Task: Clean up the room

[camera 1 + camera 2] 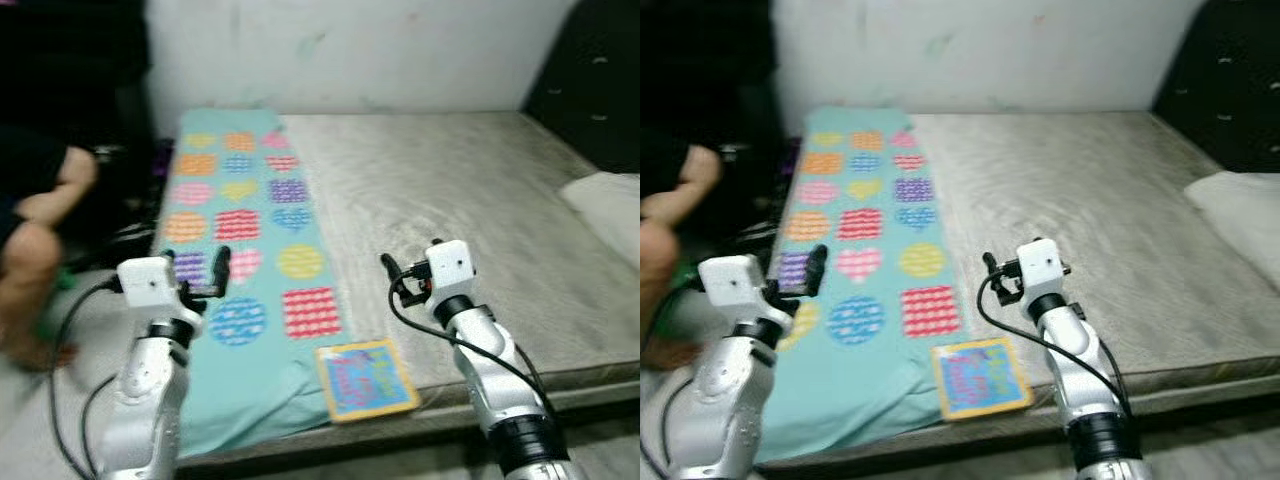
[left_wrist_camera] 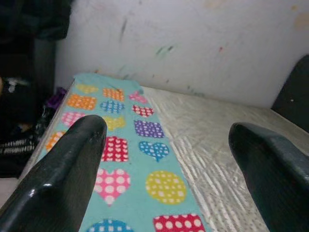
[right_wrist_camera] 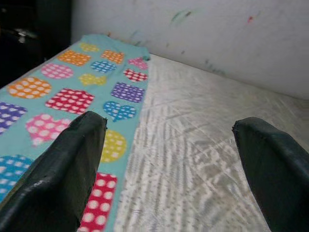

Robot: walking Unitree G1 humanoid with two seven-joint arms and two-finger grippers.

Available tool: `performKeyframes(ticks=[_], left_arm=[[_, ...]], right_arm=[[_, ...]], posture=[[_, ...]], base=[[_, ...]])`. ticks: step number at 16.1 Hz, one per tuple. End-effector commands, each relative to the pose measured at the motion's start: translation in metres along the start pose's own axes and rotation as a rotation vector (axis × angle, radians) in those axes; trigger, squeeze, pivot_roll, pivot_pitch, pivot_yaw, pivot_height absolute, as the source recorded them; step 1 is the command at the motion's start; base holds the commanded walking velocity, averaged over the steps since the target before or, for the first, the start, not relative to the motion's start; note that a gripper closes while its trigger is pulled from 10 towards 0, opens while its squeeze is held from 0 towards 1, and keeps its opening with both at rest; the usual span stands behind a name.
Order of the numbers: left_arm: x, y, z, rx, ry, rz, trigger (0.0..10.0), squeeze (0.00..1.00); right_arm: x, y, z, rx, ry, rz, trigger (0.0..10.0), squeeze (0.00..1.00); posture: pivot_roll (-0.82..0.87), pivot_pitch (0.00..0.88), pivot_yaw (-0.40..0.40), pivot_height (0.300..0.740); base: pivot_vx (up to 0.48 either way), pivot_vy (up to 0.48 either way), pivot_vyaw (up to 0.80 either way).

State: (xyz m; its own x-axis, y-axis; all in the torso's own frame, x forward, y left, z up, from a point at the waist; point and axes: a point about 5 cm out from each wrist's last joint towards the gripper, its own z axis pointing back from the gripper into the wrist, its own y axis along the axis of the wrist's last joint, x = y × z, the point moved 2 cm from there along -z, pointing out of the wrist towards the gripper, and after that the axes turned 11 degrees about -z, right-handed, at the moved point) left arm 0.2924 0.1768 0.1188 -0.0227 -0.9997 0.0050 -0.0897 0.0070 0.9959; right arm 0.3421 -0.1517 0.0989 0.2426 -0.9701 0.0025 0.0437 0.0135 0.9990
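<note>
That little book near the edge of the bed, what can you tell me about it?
The book is small, flat and roughly square, with a yellow border and a blue cover bearing colourful, blurred lettering. It looks like a stiff children's board book. It lies closed and face up, turned slightly askew, at the near edge of the bed, one side resting on the teal patterned blanket. Neither the left gripper nor the right gripper touches it.

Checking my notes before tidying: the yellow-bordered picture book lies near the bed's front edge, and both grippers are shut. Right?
Not quite. The picture book does lie near the bed's front edge, but both grippers are open: the wrist views show the left gripper and right gripper with fingers spread wide.
</note>
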Motion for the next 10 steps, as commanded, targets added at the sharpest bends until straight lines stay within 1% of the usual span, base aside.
performKeyframes(ticks=[1, 6, 8, 10], left_arm=[[0.0069, -0.0031, -0.0001, -0.013, -0.020, 0.004, 10.0, 0.00], [0.0070, -0.0037, 0.0004, -0.015, -0.021, 0.002, 10.0, 0.00], [0.0059, -0.0044, 0.0005, -0.019, -0.008, 0.021, 10.0, 0.00], [0.0058, -0.0035, 0.0005, -0.016, -0.009, 0.019, 10.0, 0.00]], right_arm=[[0.0047, 0.0058, -0.0021, 0.016, -0.009, 0.011, 10.0, 0.00], [0.0048, 0.0062, -0.0029, 0.015, -0.004, 0.020, 10.0, 0.00], [0.0051, 0.0056, -0.0027, 0.014, -0.004, 0.022, 10.0, 0.00], [0.0049, 0.0058, -0.0027, 0.015, -0.004, 0.021, 10.0, 0.00]], posture=[[-0.05, 0.000, -0.039, 0.740], [-0.05, 0.000, -0.037, 0.740], [-0.05, 0.000, -0.037, 0.740], [-0.05, 0.000, -0.036, 0.740]], base=[[0.000, -0.281, 0.00], [0.000, -0.269, 0.00], [0.000, 0.000, 0.00], [0.000, 0.000, 0.00]])
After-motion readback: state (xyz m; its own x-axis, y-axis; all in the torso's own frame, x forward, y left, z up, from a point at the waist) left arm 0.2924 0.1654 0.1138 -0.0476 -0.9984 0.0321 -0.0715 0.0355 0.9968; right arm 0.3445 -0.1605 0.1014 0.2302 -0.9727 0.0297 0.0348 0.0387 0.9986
